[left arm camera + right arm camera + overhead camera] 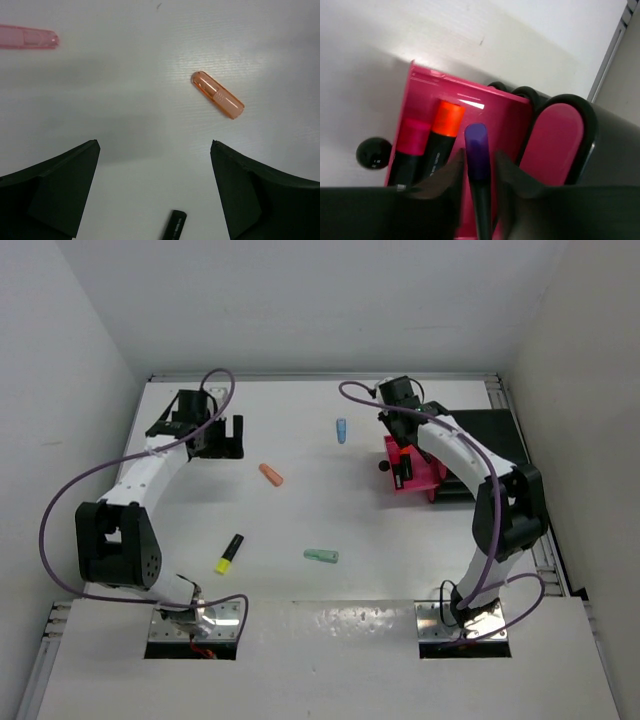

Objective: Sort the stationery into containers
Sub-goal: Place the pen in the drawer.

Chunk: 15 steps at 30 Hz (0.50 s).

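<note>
My right gripper [479, 161] is opening around a purple-tipped black highlighter [478, 145] and lets it go over the open magenta drawer [505, 112]. A pink-tipped highlighter [411, 140] and an orange-tipped highlighter [447, 120] lie in that drawer. In the top view the right gripper [399, 432] is above the drawer [432, 472]. My left gripper [226, 437] is open and empty at the far left. In the left wrist view its jaws [155, 145] stand wide apart, with an orange piece [218, 94] ahead and a pink piece [27, 37] at the top left.
On the table lie a blue piece [341, 430], the orange piece [271, 475], a yellow-tipped highlighter [229, 553] and a mint piece [321, 556]. The black box [495, 440] stands at the right wall. A black pen end [174, 226] shows between the left fingers. The drawer's knob [373, 152] faces left.
</note>
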Each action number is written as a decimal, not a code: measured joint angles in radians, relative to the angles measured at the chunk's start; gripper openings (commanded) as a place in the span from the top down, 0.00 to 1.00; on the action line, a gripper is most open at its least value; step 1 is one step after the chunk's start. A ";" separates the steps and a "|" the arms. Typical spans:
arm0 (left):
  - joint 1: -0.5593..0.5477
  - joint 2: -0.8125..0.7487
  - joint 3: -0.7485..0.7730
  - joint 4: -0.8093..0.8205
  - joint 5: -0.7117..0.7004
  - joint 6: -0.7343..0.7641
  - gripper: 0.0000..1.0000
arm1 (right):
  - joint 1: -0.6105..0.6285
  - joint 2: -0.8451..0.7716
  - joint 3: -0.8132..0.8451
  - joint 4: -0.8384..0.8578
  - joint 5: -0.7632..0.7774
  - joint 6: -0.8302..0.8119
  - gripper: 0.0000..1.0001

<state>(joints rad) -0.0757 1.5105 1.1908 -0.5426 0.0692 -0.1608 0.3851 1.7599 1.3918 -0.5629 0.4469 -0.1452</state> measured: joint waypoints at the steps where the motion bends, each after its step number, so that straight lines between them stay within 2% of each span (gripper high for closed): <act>1: 0.003 -0.012 0.000 -0.005 0.011 0.034 0.00 | -0.006 0.003 0.011 -0.006 0.002 0.014 0.55; 8: 0.002 -0.132 -0.052 -0.139 0.186 0.388 0.03 | 0.003 -0.001 0.040 -0.040 0.017 0.056 0.51; 15: -0.018 -0.174 -0.170 -0.321 0.175 0.658 0.06 | 0.032 -0.049 0.050 -0.106 -0.029 0.075 0.51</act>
<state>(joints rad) -0.0937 1.3369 1.0206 -0.8639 0.2440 0.4973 0.4168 1.7111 1.4414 -0.6685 0.4175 -0.0700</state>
